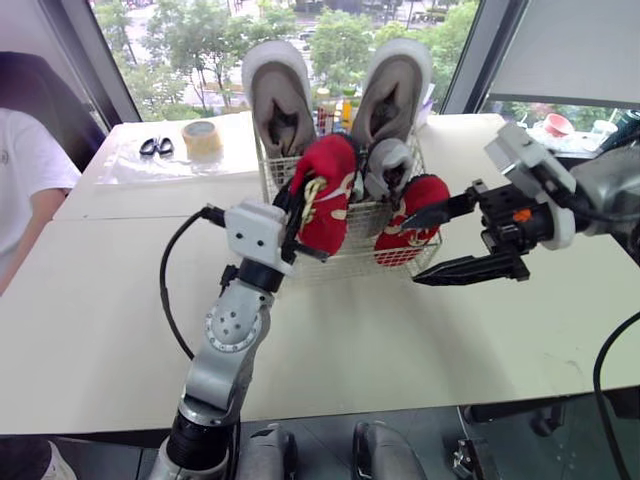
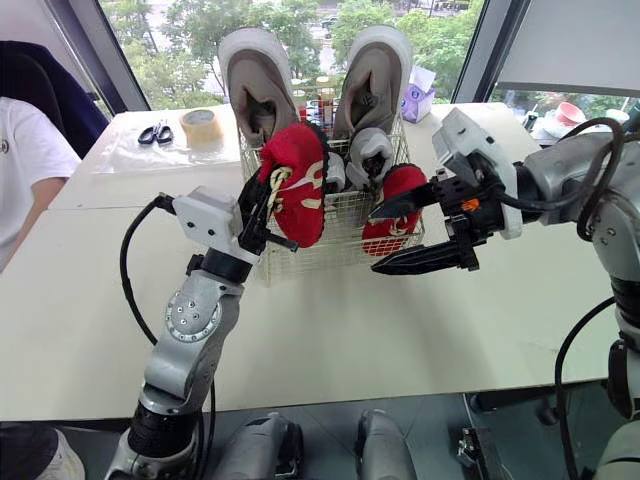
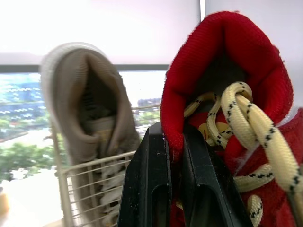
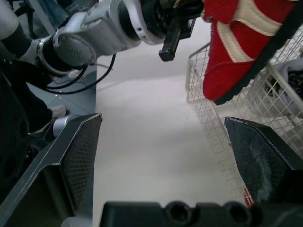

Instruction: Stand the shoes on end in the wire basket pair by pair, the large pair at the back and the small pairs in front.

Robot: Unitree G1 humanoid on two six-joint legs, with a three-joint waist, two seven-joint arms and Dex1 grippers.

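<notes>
The left hand [image 1: 298,216] pinches the collar of a red fabric shoe with cream laces [image 1: 325,195], holding it toe down at the front left corner of the white wire basket [image 1: 350,236] on the pale counter [image 1: 100,300]. The right hand [image 2: 375,243] hangs with its fingers spread wide and nothing between them, just before the basket's front right corner, where a second red shoe [image 1: 427,193] stands on end. Behind the red shoes a small grey shoe [image 1: 388,165] sits mid-basket, and two large grey-beige shoes with white soles [image 1: 278,95] stand upright along the back.
</notes>
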